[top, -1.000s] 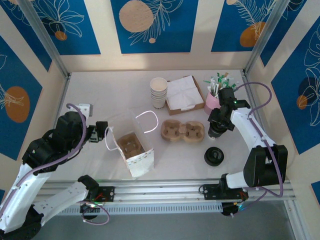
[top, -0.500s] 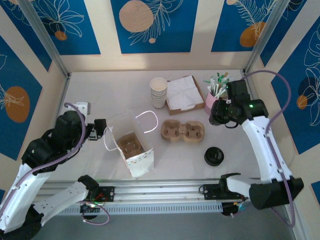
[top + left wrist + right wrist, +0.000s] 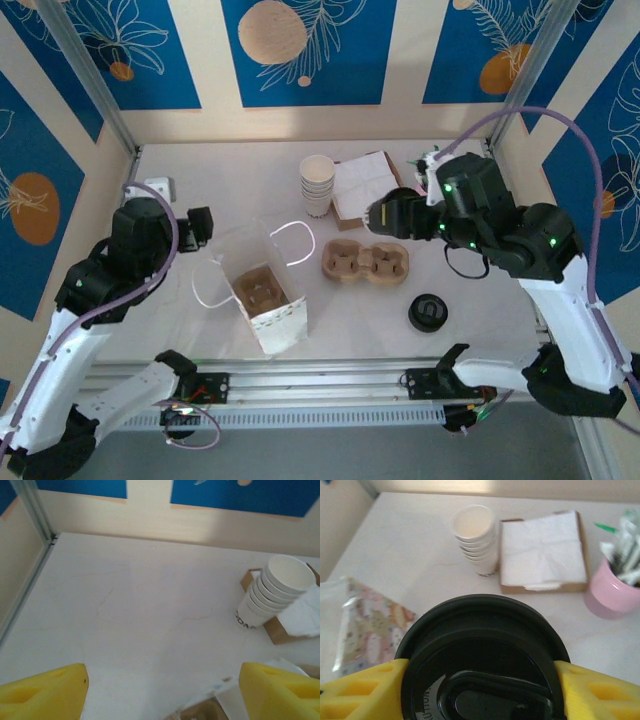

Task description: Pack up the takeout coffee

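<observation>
The right arm has swung in from beside the pink cup [image 3: 612, 592]. Its right gripper [image 3: 385, 215] now hangs over the near edge of the napkin tray [image 3: 368, 185]. The left arm has lifted a little too.

The right gripper is clamped on a coffee cup with a black lid [image 3: 482, 650], with one yellow finger on each side. The cup is up in the air, not on the table [image 3: 230, 180].

The cup stack [image 3: 317, 184] stands straight up, open at the top. Seen from above, it is just left of the held cup and a bit farther back. So the right arm is the nearer one by a lot.

The left gripper [image 3: 200, 226] sits beside the bag [image 3: 272, 305], fingers apart, with nothing in them.

There are two lids: the one on the held cup and the other lid [image 3: 428, 312] lying on the table. There are two carriers: the cup carrier [image 3: 262, 288] inside the bag and the second carrier [image 3: 365, 262] on the table. There is one bag, one cup stack, one napkin tray and one pink cup.
</observation>
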Robot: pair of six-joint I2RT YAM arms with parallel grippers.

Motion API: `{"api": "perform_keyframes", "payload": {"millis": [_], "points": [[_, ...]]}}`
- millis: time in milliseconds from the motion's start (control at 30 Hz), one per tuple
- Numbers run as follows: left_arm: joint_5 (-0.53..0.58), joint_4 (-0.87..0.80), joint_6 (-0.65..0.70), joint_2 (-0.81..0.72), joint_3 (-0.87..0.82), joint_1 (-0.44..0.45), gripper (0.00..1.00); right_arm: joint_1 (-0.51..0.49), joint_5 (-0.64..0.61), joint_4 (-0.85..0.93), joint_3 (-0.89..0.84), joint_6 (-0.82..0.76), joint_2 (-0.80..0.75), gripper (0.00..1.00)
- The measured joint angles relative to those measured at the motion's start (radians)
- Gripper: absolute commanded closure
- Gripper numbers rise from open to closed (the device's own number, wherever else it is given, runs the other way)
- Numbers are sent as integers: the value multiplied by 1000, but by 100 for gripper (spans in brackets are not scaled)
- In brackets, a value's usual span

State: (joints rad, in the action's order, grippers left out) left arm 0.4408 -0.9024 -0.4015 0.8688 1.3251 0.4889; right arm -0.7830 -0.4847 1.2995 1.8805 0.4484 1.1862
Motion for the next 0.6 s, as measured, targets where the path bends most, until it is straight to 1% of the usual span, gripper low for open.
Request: {"api": "perform_keyframes", "payload": {"millis": [67, 233, 333, 500, 600], "points": [[-53, 18, -8, 3, 0, -75, 21, -104, -48, 9, 67, 0, 45, 36], [-194, 65, -39, 5, -15, -251, 22, -293, -136, 3, 180, -16, 122, 36], [-280, 109, -71, 5, -77, -341, 22, -398, -188, -6, 240, -31, 160, 37], [-415, 161, -128, 24, -199, -496, 23, -507, -222, -57, 286, -57, 214, 37], [-459, 177, -148, 33, -259, -538, 22, -563, -231, -64, 349, -66, 277, 37]]}}
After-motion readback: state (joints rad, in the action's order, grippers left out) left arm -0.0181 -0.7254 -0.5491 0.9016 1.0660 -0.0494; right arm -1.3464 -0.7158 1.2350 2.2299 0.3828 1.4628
